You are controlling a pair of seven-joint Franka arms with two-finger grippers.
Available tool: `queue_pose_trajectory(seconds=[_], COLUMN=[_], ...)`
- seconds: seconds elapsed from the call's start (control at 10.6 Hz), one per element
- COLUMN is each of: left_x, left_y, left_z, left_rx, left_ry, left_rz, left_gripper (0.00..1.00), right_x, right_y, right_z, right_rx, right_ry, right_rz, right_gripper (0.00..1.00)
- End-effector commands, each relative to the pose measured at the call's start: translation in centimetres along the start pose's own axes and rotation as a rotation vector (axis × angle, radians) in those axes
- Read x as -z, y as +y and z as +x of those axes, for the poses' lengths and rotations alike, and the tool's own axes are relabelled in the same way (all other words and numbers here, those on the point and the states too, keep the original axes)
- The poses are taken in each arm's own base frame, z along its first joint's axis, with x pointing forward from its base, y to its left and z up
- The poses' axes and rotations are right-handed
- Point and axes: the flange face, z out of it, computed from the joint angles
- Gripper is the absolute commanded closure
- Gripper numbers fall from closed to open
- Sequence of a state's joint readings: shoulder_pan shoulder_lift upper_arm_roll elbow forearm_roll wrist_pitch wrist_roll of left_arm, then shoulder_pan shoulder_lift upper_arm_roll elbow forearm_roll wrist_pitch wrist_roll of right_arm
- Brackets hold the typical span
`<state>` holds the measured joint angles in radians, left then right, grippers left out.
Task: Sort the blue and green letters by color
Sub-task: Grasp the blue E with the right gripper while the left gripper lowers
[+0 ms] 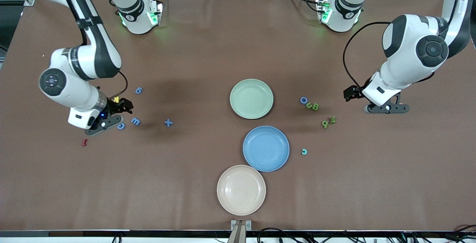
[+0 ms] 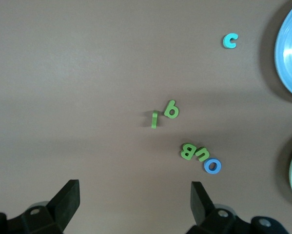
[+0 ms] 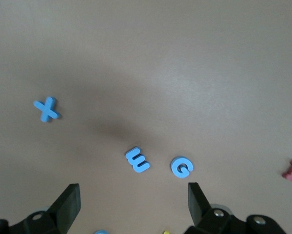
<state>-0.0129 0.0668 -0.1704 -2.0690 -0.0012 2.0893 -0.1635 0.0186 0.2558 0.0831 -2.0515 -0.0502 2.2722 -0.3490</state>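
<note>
I see my right gripper (image 3: 131, 207), jaws spread, well above the small flat blue letters (image 3: 137, 160) at the right arm's end. My left gripper (image 2: 135, 202), also spread, hovers near the flat green letters (image 2: 171, 108).

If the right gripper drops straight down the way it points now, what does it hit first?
Probably bare table: the open right gripper frames cloth just short of the blue E and blue G. Depth unclear.

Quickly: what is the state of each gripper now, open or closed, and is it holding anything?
Left gripper: open, holding nothing, over bare table beside the green letters.
Right gripper: open, holding nothing, over the blue letters.
</note>
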Motion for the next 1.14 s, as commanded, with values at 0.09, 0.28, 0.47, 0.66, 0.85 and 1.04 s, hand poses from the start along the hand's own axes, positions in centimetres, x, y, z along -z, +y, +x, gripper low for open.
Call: queue_pose_trajectory(seconds=[0.09,0.28,0.47,0.66,0.85,1.04], left_x=[-3.2,-4.4,-5.3,-6.0,-6.7,-7.2], left_y=[0.3,0.2,0.2,0.6,0.6,0.7], left_z=[-1.1,-1.4,-1.5,-1.3,-1.2,-1.1], left_rx=[-0.011,-0.013,-0.015,-0.021,-0.02,-0.021], left_ry=[0.003,0.012,0.014,0.014,0.016,0.014], left_rz=[-0.014,-0.012,-0.011,-0.014,-0.016,-0.017], left_gripper=[0.0,0.0,0.0,0.0,0.0,0.0], right_x=[-5.1,-7.5,-9.7,-10.7,-11.4,-11.5], right_y=[-0.3,-0.7,-1.3,-1.2,-1.2,-1.2], right_z=[0.0,-1.2,-2.1,-2.3,-2.5,-2.4], right_rx=[0.231,0.288,0.329,0.335,0.337,0.349], right_ry=[0.0,0.017,0.055,0.044,0.038,0.038], right_rz=[-0.016,-0.018,-0.03,-0.023,-0.019,-0.02], right_gripper=[0.04,0.05,0.12,0.13,0.14,0.16])
